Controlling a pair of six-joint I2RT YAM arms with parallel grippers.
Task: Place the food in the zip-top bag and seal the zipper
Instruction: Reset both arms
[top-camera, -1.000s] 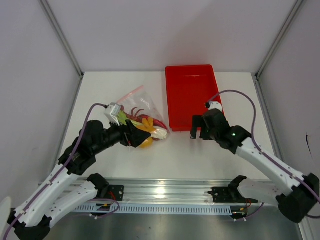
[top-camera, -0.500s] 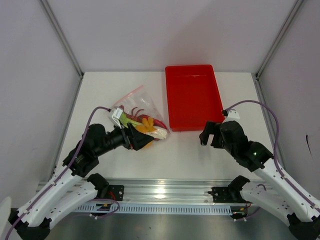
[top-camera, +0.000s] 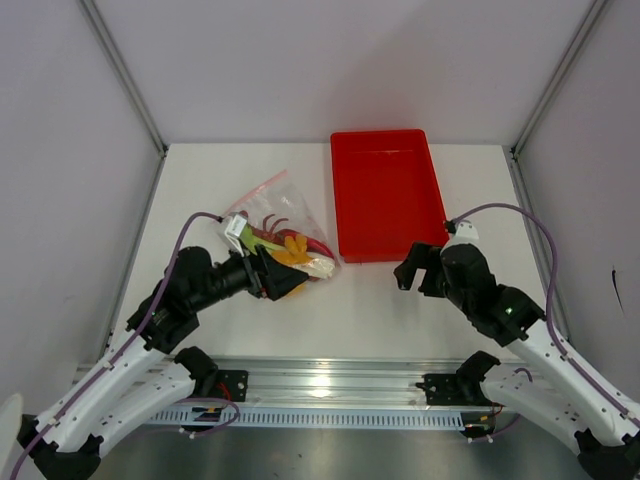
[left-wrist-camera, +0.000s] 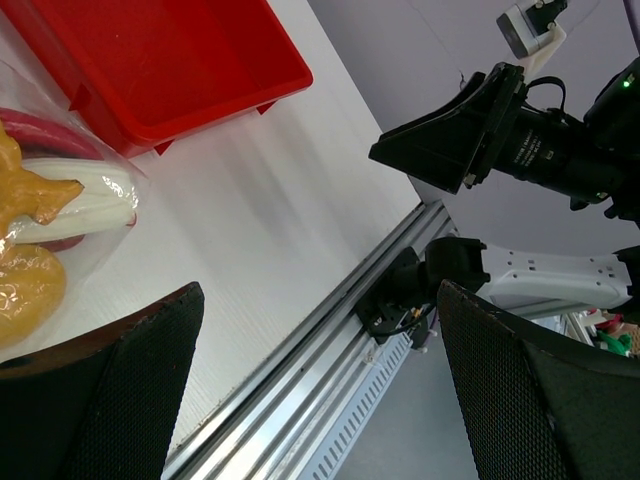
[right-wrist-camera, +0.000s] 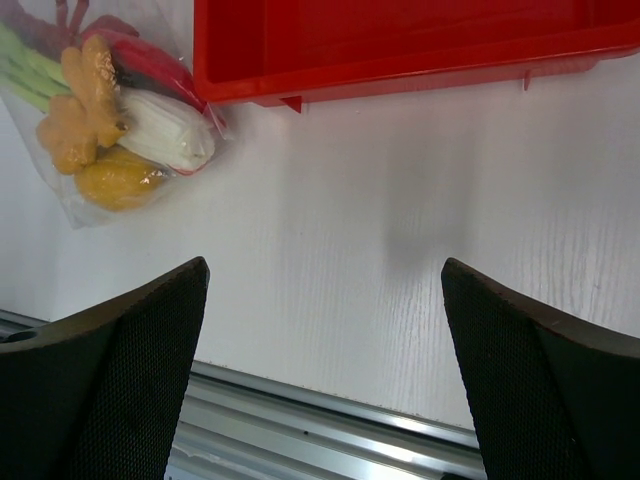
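Finds the bag (top-camera: 283, 215) flat on the table (top-camera: 360, 300), just left of the red tray (top-camera: 385, 195), with the food (top-camera: 292, 250) inside it: lobster (right-wrist-camera: 150, 62), stalk (right-wrist-camera: 168, 135), yellow pieces (right-wrist-camera: 115, 180). Shows a pinkish zipper (top-camera: 262, 186) at the bag's far end; cannot tell whether sealed. Has the left gripper (top-camera: 277, 278) at the bag's near end, jaws wide apart, gripping nothing. Has the right gripper (top-camera: 408, 270) just near of the tray's near edge, above bare table, jaws likewise apart.
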